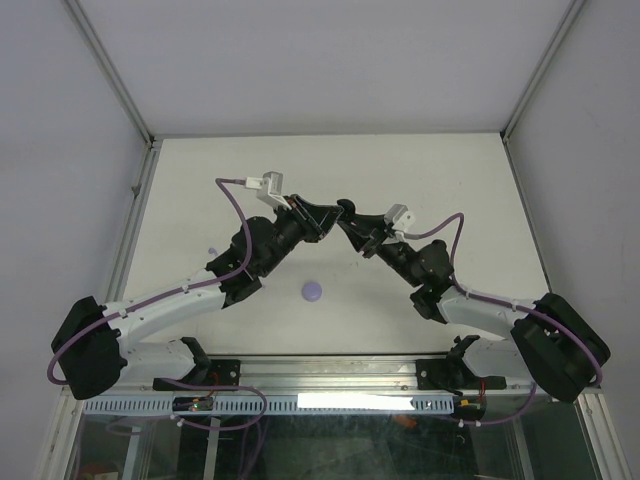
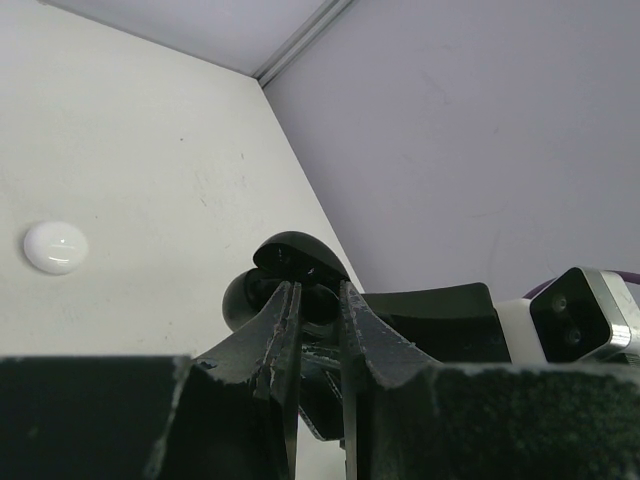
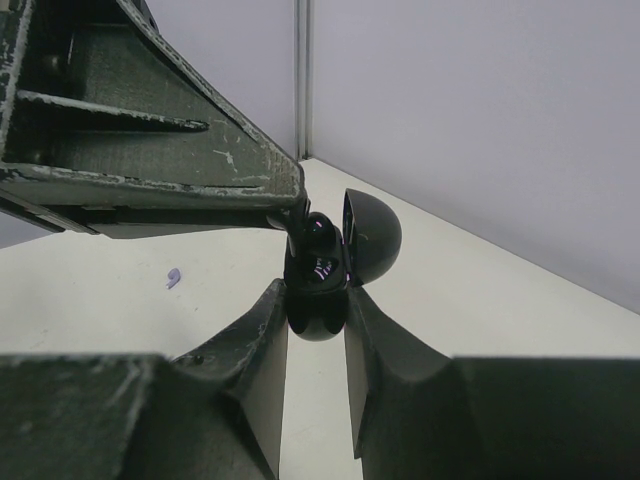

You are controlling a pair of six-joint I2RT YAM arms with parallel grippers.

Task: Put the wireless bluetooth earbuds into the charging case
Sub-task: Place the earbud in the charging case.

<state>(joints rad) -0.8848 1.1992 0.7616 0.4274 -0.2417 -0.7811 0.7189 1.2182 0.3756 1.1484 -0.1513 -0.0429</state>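
Above mid-table, the left gripper [image 2: 316,295] pinches narrowly on a black earbud [image 3: 320,238] set in the mouth of the open black charging case [image 3: 372,235], which the right gripper [image 3: 316,300] clamps at its base. The left wrist view alone shows a white round case [image 2: 55,247]. The right wrist view shows a lavender earbud [image 3: 173,278] on the table [image 3: 120,300], only a speck from above.

Lab enclosure, white table [image 1: 400,170], aluminium frame [image 1: 110,68]

Left gripper [image 2: 312,298], right gripper [image 3: 317,305] seemingly clamped
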